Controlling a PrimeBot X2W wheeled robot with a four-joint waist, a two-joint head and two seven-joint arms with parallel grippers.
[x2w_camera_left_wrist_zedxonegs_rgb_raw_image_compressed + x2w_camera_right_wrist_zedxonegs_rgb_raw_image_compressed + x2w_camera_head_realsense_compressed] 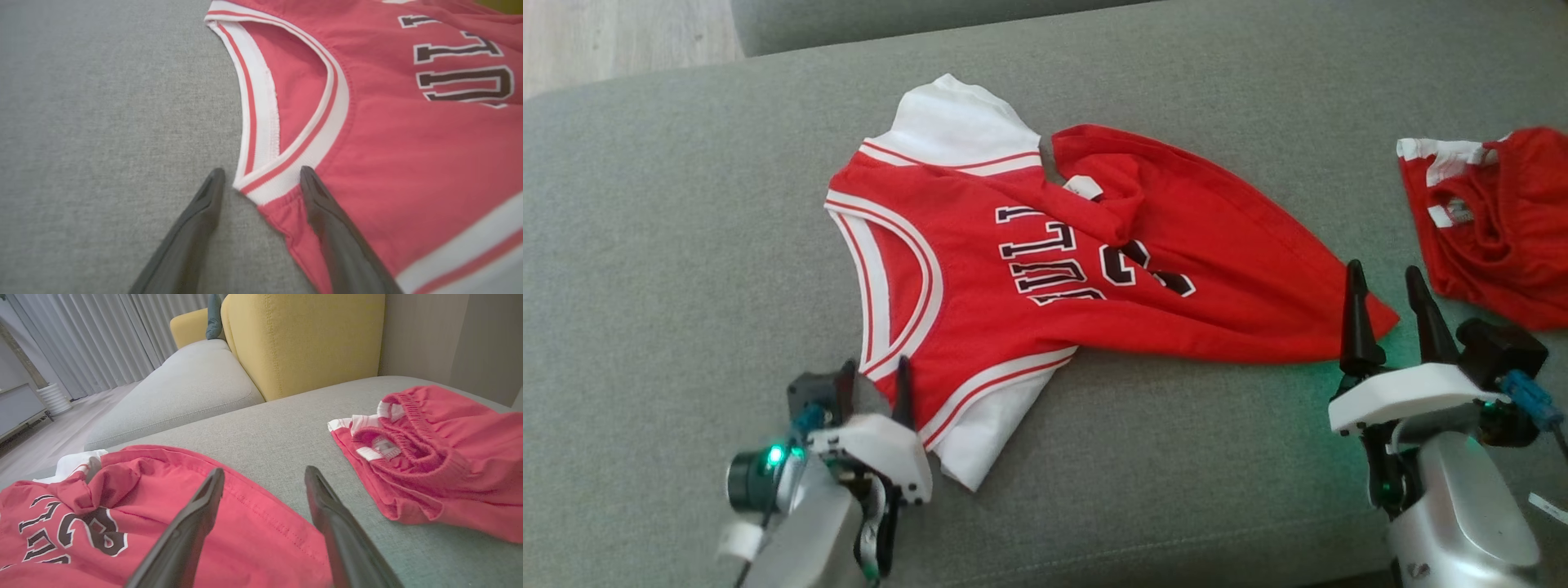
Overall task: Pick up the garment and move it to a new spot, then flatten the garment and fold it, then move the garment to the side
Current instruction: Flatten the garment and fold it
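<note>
Jersey (1029, 269) lies on the grey cushion (686, 204), chest spread but the hem end twisted over: not flat yet, no fold made, the move aside to come. Left gripper (876, 363) is spread astride the striped shoulder trim, perhaps just touching it. Right gripper (1383, 269) is spread too, by the hem corner, pinching nothing.

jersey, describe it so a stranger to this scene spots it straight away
On the grey couch lie two red garments. The jersey is the larger one, spread across the middle. Unlike the crumpled shorts at the right, it bears dark lettering and white-trimmed armholes.
</note>
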